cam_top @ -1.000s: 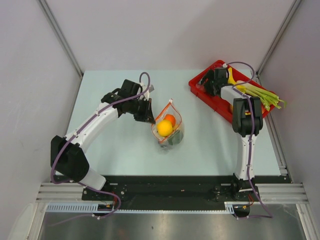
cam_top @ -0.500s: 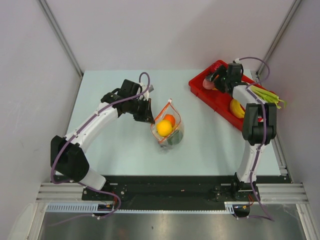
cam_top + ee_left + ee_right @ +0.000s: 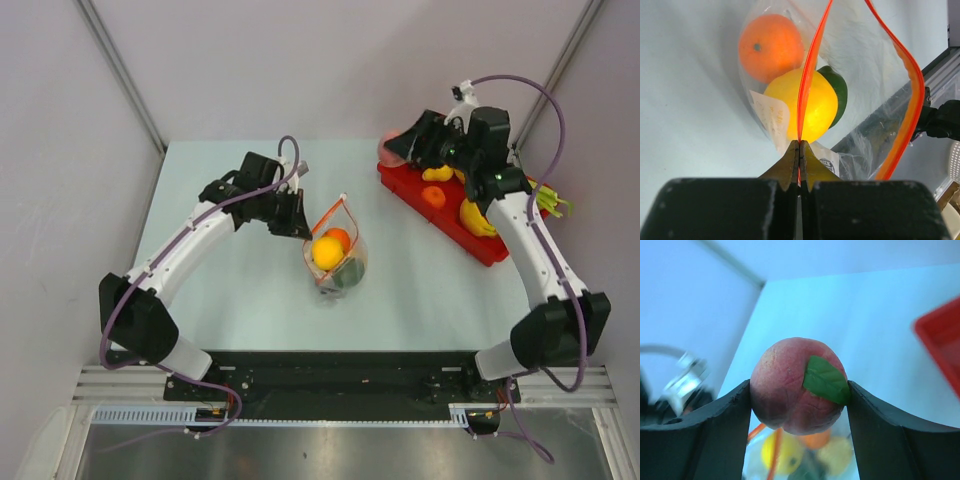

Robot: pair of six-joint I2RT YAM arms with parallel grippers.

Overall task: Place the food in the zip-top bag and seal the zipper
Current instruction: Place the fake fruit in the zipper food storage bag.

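Observation:
The clear zip-top bag (image 3: pixel 338 256) stands open in the middle of the table, its orange-red zipper (image 3: pixel 332 218) spread in a loop. Inside it lie an orange fruit (image 3: pixel 770 46), a yellow fruit (image 3: pixel 802 105) and a green fruit (image 3: pixel 836 90). My left gripper (image 3: pixel 799 146) is shut on the zipper strip at the bag's left edge and holds the mouth up. My right gripper (image 3: pixel 799 390) is shut on a red peach with a green leaf (image 3: pixel 797 385), held in the air above the left end of the red tray (image 3: pixel 440 205); the peach also shows in the top view (image 3: pixel 392 147).
The red tray at the back right holds yellow bananas (image 3: pixel 475 216), a small orange fruit (image 3: pixel 434 195) and green stalks (image 3: pixel 548 197). Grey walls close the table on three sides. The arm bases stand at the near edge.
My right gripper has lifted the red peach out of the tray and swung up and left, toward the bag. The left gripper and the bag have stayed put.

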